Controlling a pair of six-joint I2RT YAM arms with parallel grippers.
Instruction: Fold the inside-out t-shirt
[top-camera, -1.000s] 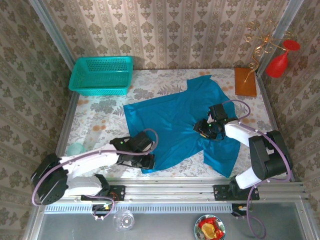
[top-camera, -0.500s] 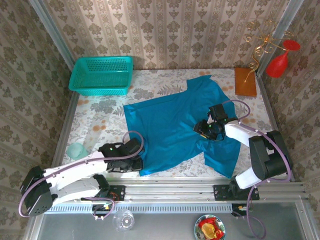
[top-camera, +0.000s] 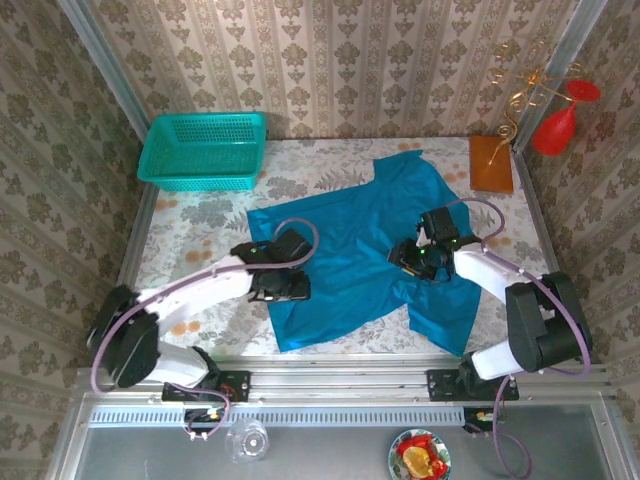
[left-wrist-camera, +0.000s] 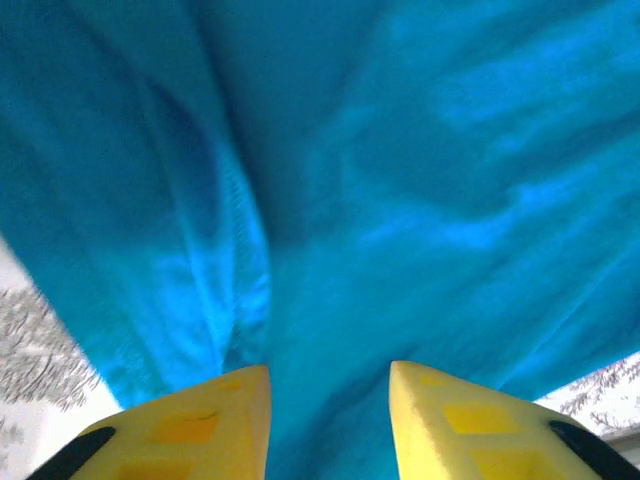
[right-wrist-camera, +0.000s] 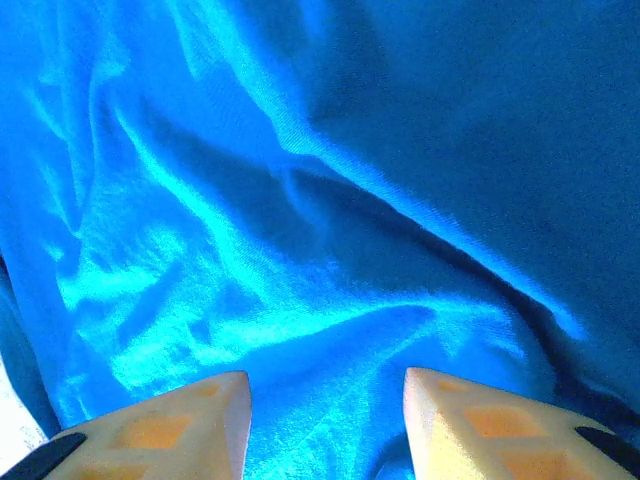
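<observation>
On t-shirt: left end effector, right end effector, fingers spread; overhead adds basket.

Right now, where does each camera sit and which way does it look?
Top external: up above and behind the robot, looking down on the table, the t-shirt, the left claw and the right claw.
Left wrist: on the left wrist, looking past its yellow fingers at the cloth, close up.
Right wrist: on the right wrist, looking past its yellow fingers at the cloth.
Shared: all three see the t-shirt.
</observation>
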